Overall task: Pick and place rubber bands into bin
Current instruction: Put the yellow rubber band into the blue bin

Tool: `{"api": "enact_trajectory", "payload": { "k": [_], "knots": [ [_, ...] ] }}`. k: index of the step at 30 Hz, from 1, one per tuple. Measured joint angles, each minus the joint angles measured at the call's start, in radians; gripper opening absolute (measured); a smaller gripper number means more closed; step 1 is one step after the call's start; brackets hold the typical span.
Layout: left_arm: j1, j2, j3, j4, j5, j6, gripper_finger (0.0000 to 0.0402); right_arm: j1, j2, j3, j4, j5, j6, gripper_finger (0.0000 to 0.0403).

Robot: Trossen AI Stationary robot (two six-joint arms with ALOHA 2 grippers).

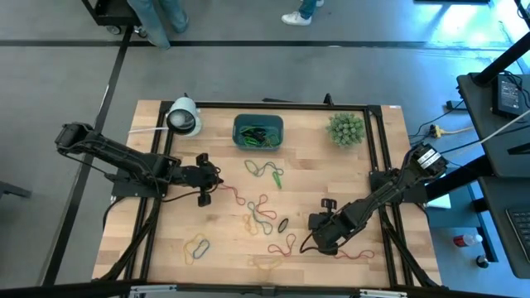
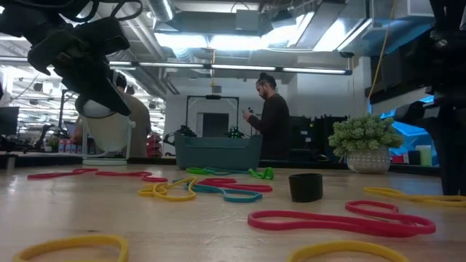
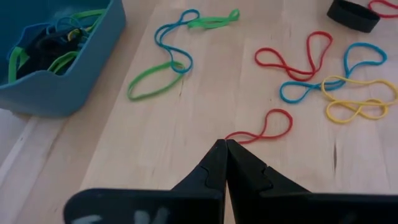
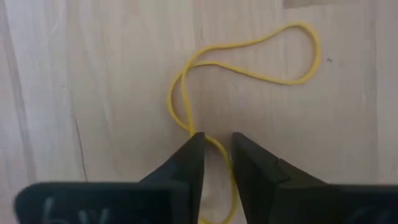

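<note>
Several rubber bands, red, yellow, green and blue, lie scattered on the wooden table [image 1: 174,223]. The teal bin [image 1: 258,132] stands at the far middle with green bands inside. My left gripper [image 3: 225,144] is shut and hangs above the table in front of the bin [image 3: 56,62]; a red band [image 3: 273,124] lies just beyond its tips. My right gripper [image 4: 216,140], at the near right [image 1: 321,234], points down and is open. One strand of a yellow band [image 4: 249,68], which lies flat on the wood, runs between its fingers. My left gripper: the near end of the red band [image 3: 239,135] runs in behind the shut fingertips in the wrist view. Whether they touch it, I cannot tell. The rest of the band lies flat on the table.
A white cylinder [image 1: 184,117] stands at the far left and a spiky green plant [image 1: 345,129] at the far right. A black ring [image 2: 306,186] sits mid-table among the bands. A person [image 2: 273,120] stands in the room beyond the table.
</note>
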Motion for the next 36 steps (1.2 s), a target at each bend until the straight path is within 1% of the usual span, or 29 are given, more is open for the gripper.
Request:
{"api": "enact_trajectory", "payload": {
  "k": [4,5,9,11,15,20,23,26,29,32,36],
  "knots": [
    [0.0,0.0,0.0,0.002,0.0,0.0,0.0002,-0.001,0.0,0.0,0.002,-0.037,-0.046,0.0016],
    [0.0,0.0,0.0,0.002,0.0,0.0,0.0003,-0.001,-0.005,-0.001,0.002,-0.038,-0.05,0.001],
    [0.0,0.0,0.0,0.002,0.001,0.0,0.0001,-0.002,-0.026,-0.004,-0.015,-0.055,-0.044,0.0007],
    [0.0,0.0,0.0,0.002,0.001,0.0,0.0001,-0.001,-0.049,-0.006,-0.057,-0.083,-0.043,0.0004],
    [0.0,0.0,0.0,0.002,0.002,0.0,0.0003,0.0,-0.113,-0.006,-0.129,-0.063,-0.016,0.0003],
    [0.0,0.0,0.0,0.002,0.0,0.0,0.0001,-0.006,-0.209,-0.006,-0.242,0.023,0.009,0.0002],
    [0.0,0.0,0.0,0.004,-0.023,0.0,0.0004,-0.022,-0.279,-0.006,-0.303,0.085,0.011,0.0002],
    [0.0,0.0,0.0,0.007,-0.051,0.0,0.0005,-0.054,-0.357,0.006,-0.373,0.179,0.03,0.0002],
    [0.0,0.0,0.0,0.009,-0.06,0.0,0.0002,-0.113,-0.428,0.039,-0.466,0.251,0.032,0.0001],
    [0.0,0.0,0.0,0.018,-0.061,0.0,0.0002,-0.187,-0.479,0.087,-0.528,0.319,-0.035,0.0001],
    [0.0,0.0,0.0,0.027,-0.067,0.0,0.0003,-0.314,-0.505,0.166,-0.519,0.381,-0.23,0.0001]
  ]
}}
